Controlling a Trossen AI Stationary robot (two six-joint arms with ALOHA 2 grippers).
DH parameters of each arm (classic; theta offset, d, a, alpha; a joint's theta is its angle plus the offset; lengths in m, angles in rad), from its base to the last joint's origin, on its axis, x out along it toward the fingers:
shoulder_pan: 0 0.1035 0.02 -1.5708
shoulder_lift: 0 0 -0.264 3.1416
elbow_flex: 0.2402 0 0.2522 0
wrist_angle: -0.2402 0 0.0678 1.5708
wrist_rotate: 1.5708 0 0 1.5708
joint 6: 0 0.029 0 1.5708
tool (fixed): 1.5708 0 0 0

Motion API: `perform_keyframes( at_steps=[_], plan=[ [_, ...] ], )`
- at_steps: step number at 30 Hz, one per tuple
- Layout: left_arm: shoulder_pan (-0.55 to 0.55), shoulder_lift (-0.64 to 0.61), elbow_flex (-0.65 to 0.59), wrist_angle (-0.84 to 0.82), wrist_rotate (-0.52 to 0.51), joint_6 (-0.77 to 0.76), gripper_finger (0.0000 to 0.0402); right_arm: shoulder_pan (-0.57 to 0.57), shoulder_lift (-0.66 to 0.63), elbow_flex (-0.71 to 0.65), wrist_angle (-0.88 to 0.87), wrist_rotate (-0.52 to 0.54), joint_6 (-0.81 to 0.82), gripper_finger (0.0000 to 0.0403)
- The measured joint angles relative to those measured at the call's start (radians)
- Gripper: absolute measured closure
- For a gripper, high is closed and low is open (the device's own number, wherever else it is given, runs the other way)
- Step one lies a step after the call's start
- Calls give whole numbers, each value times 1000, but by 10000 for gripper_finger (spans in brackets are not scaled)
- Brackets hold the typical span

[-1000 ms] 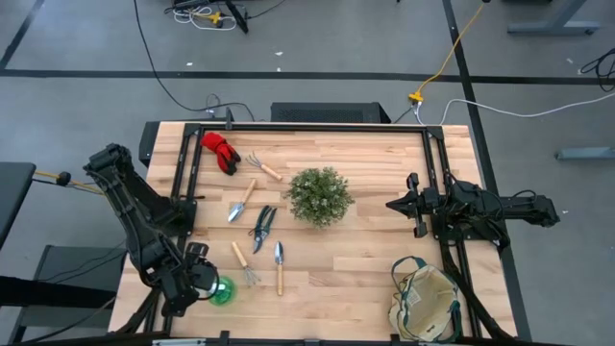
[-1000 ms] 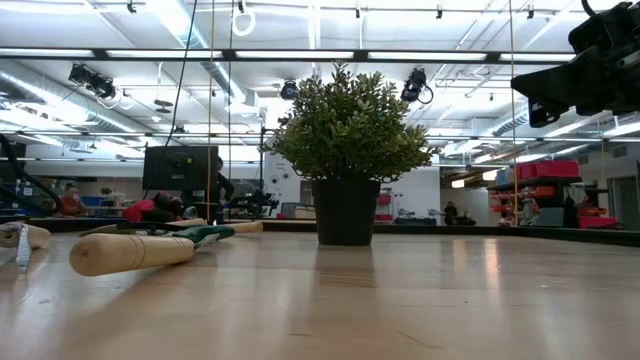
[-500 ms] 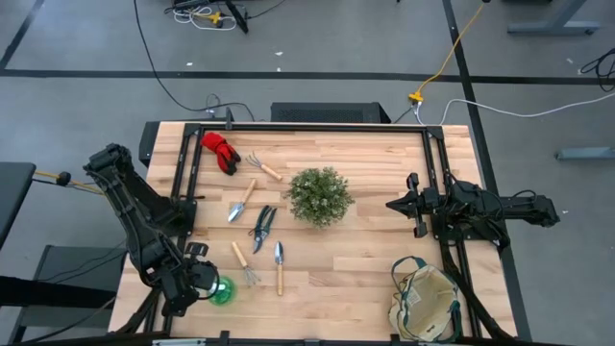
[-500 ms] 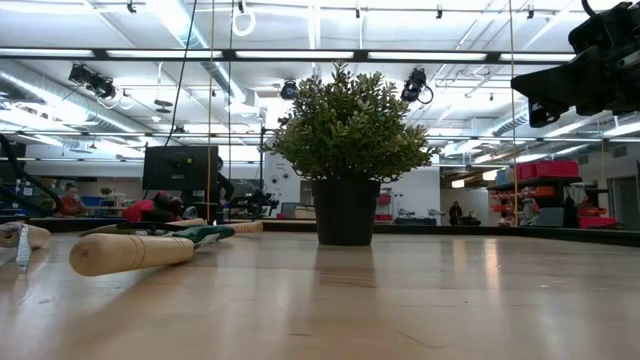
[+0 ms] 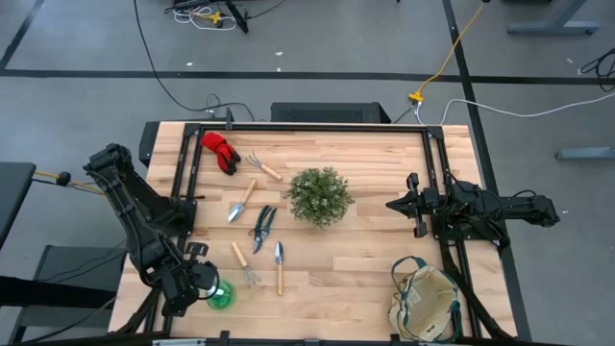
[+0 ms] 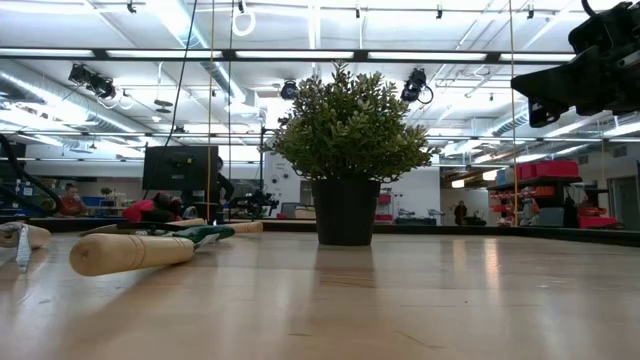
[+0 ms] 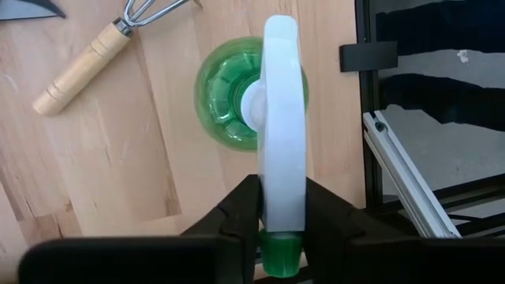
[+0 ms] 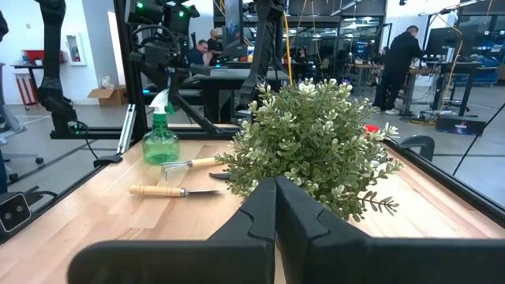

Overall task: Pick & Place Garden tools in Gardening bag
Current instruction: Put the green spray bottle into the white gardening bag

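Observation:
A green spray bottle (image 7: 229, 102) with a white trigger head (image 7: 282, 95) stands on its base near the table's front left corner (image 5: 221, 296). My left gripper (image 7: 282, 201) is above it, shut on the white head. Other garden tools lie left of centre: red gloves (image 5: 219, 150), a small rake (image 5: 261, 165), a trowel (image 5: 240, 202), dark shears (image 5: 262, 226), a fork (image 5: 242, 262) and a narrow trowel (image 5: 279, 264). The beige gardening bag (image 5: 425, 300) sits at the front right. My right gripper (image 5: 392, 205) hangs shut and empty above the table's right side. My left gripper pinches the two flat sides of the bottle's white trigger head (image 7: 282, 185) between its fingers (image 7: 246, 207), near the nozzle end. The fingers come from above, pointing down. The bottle stands upright with its base on the table.
A bushy potted plant (image 5: 319, 196) stands mid-table between the tools and the bag. A black rail frame (image 5: 183, 183) runs along the table's left, far and right sides, close to the bottle. Bare wood lies between plant and bag.

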Motion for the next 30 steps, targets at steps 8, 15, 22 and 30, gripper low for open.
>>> perform_keyframes(
  at_steps=[8, 15, 22, 30],
  plan=[
    [0, 0, 0, 0, 0, 0, 322, 0, 0, 0, 0, 0, 0, 392],
    [0, 0, 0, 0, 14, 10, 332, 0, 0, 0, 0, 0, 0, 392],
    [0, -4, 1, -4, 25, 11, 332, 0, 0, 0, 0, 0, 0, 392],
    [0, -5, 44, -31, 80, 32, 332, 0, 0, 0, 0, 0, 0, 392]
  ],
)
